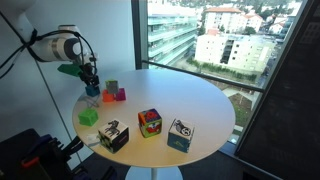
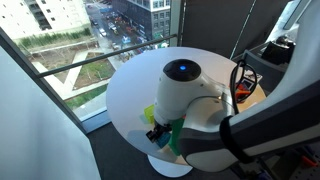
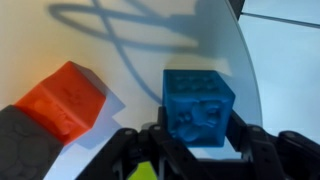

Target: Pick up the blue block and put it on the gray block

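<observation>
The blue block (image 3: 198, 108) was right between my fingers (image 3: 125, 150), one at its seven o'clock and one at its five, with the white table (image 3: 130, 60) beneath. I could not tell whether my claw (image 3: 198, 135) pinched the block or only flanked it. An orange-red block (image 3: 65, 100) lay apart at its nine o'clock. In an exterior view the gray block (image 1: 111, 87) stood near, at two o'clock.
</observation>
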